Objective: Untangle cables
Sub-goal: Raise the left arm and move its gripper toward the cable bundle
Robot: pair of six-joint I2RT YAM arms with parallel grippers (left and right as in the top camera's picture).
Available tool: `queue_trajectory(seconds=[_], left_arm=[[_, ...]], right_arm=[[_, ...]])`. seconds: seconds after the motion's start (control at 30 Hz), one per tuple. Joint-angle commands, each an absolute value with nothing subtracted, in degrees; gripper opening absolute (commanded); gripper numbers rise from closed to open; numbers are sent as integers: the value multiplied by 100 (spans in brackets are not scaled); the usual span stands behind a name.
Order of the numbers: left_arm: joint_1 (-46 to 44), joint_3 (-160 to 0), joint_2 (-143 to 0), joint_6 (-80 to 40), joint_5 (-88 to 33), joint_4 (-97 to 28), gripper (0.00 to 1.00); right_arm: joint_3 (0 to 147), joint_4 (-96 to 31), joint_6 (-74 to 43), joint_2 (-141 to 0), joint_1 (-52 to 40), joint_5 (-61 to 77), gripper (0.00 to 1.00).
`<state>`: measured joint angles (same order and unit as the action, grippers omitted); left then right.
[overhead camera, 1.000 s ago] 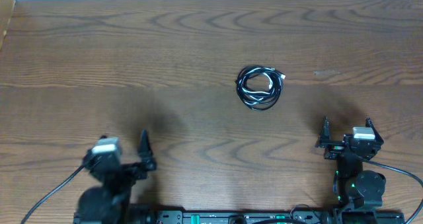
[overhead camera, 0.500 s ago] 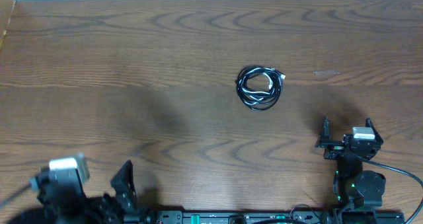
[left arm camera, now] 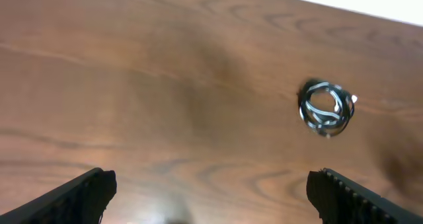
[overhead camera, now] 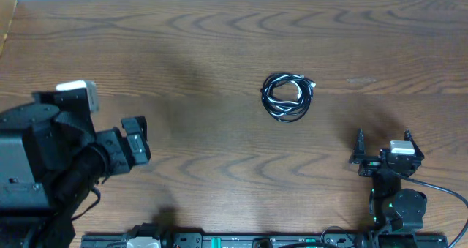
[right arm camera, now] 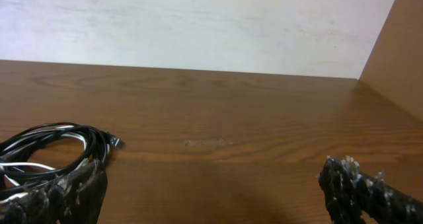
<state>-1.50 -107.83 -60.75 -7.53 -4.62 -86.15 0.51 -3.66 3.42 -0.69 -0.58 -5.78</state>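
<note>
Cables [overhead camera: 287, 97] untouched, left end effector [left arm camera: 211, 178] open, right end effector [right arm camera: 213, 171] open

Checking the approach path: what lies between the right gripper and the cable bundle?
Nothing. In the overhead view, only bare wooden table separates the open right gripper from the coiled cables, which lie apart from it.

cables [overhead camera: 287, 98] lie on the table [overhead camera: 183, 50], ahead and left of the right pincer [overhead camera: 384, 140] (well apart).
</note>
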Motion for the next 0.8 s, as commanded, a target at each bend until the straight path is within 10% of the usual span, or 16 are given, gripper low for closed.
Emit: queue_trajectory(seconds=[0.0, 0.77], left_arm=[[-119, -10903, -6016, -744, -499, -8451, 98], [-119, -10899, -6025, -593, -497, -8324, 98]], right_arm=[[32, -379, 392, -32, -32, -565, 99], [268, -810, -534, -32, -36, -95, 99]])
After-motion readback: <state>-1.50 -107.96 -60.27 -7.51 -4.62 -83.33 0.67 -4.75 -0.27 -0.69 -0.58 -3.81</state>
